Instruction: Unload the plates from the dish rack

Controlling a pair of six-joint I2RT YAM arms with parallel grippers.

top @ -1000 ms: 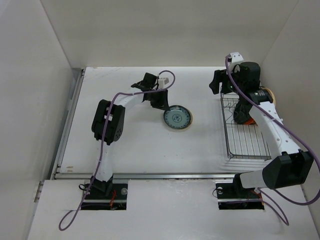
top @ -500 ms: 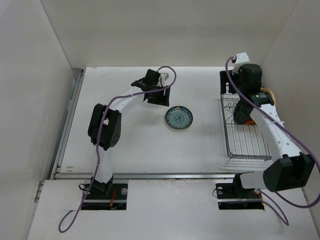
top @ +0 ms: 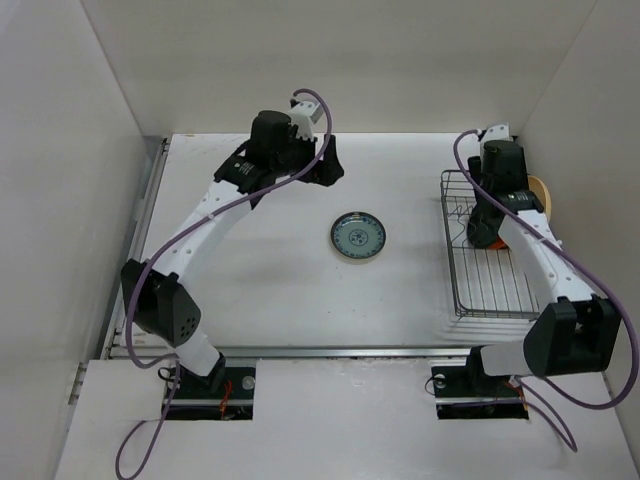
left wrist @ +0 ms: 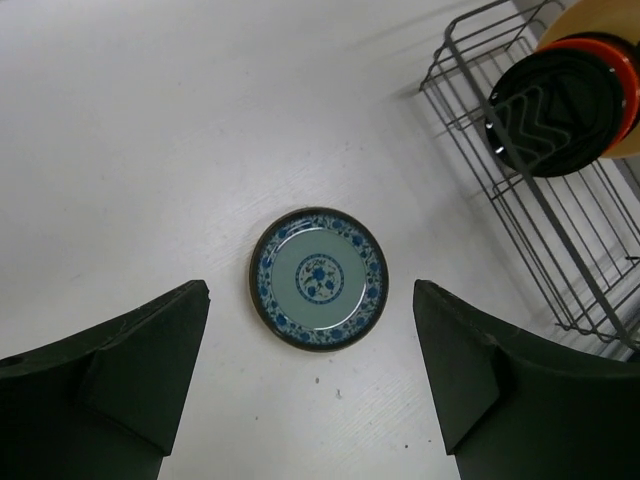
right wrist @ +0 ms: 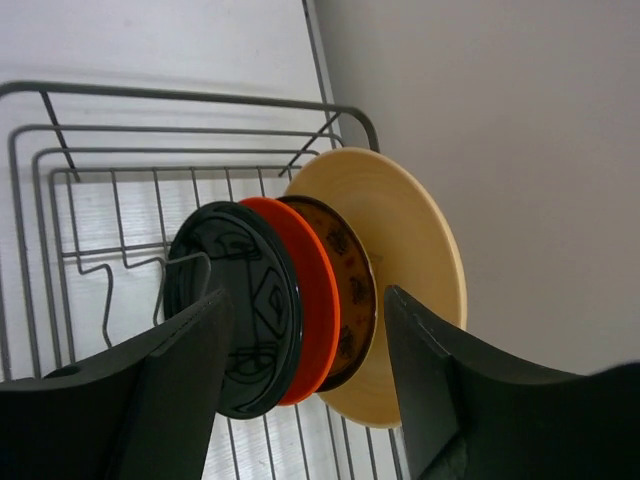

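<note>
Plates (right wrist: 240, 300), round and glossy, stand upright in the wire dish rack (top: 492, 280).

Teal-blue plate (left wrist: 318, 278) flat on table (left wrist: 140, 140), left gripper (left wrist: 310, 300) spread wide — dish rack (left wrist: 572, 262) upper right, black plate (left wrist: 555, 112) foremost

The white table (top: 260, 290) carries two things. A round plate (top: 357, 238) with a blue pattern and a dark rim lies flat, face up, near its middle. A silver wire dish rack (top: 492, 290) stands on the right side, close to the wall (top: 600, 130), well apart from the plate.
</note>
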